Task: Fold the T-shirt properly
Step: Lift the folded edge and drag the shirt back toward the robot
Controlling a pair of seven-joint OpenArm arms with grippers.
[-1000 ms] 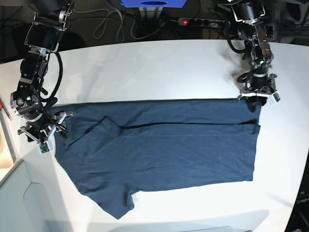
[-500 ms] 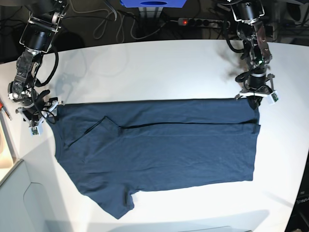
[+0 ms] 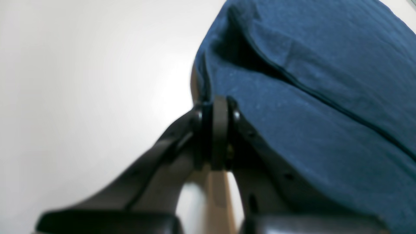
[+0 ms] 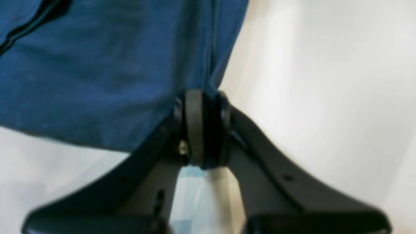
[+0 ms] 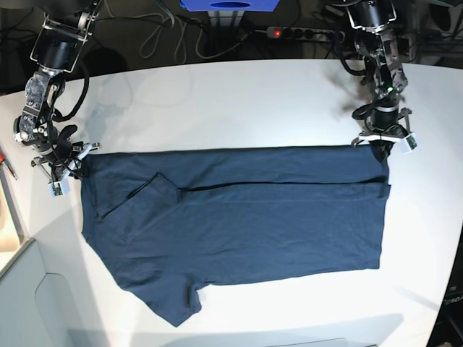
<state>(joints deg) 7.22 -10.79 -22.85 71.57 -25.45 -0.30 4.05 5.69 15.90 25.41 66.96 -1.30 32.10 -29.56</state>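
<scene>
Nearby, power strip [image 5: 300, 32] behind T-shirt [image 5: 239, 224].

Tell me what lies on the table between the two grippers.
In the base view, only the T-shirt: its far folded edge spans from the right gripper to the left gripper.

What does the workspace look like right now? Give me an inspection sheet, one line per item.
Surface: white table, rounded edge.
Job's things: T-shirt lying flat, partly folded lengthwise, one sleeve out at the near side.
Clutter: only a red-handled tool seen on the table besides the shirt.
Grippers: left gripper shut on the T-shirt's corner; right gripper shut on the opposite far corner.
Cables: loose cables and a power strip behind the table.
Surroundings: blue box at the back; dark background.
</scene>
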